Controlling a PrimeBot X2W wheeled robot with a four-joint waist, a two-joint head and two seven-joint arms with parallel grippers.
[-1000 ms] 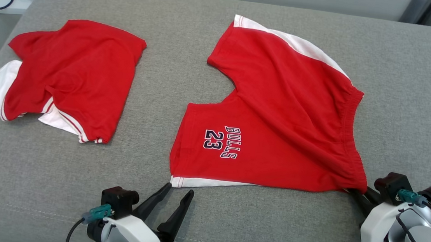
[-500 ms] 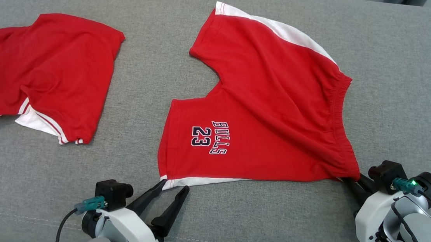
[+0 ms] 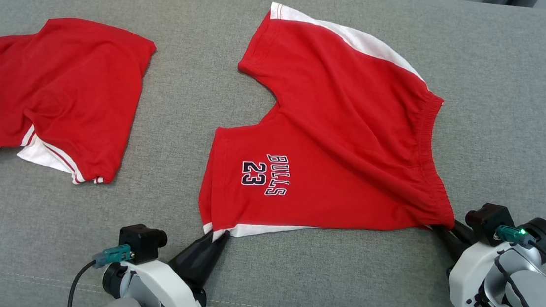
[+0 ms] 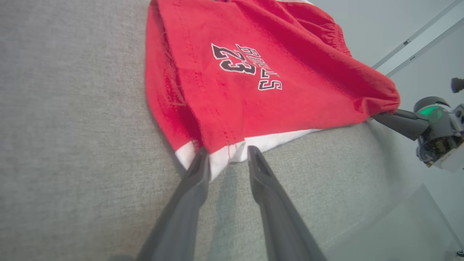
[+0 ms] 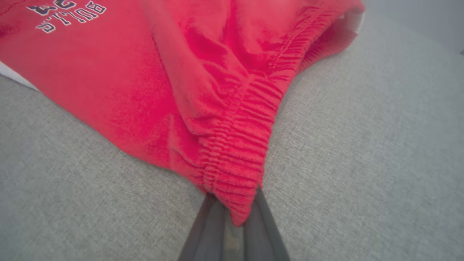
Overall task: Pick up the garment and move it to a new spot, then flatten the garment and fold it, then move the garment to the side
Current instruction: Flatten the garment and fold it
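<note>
The red Bulls shorts (image 3: 343, 145) lay spread right of centre on the grey cushion (image 3: 291, 283), waistband to the right. Your right gripper (image 3: 439, 230) was clamped on the near waistband corner. Your left gripper (image 3: 219, 235) held its fingers narrow astride the near-left white hem corner; whether they gripped could not be told. A second red garment (image 3: 61, 90) lay well apart, far left.

Shorts (image 3: 354, 131): red, white trim, dark "BULLS 23" print
Other garment (image 3: 61, 90): red, white, striped edging
Cushion (image 3: 507, 70): grey
</note>
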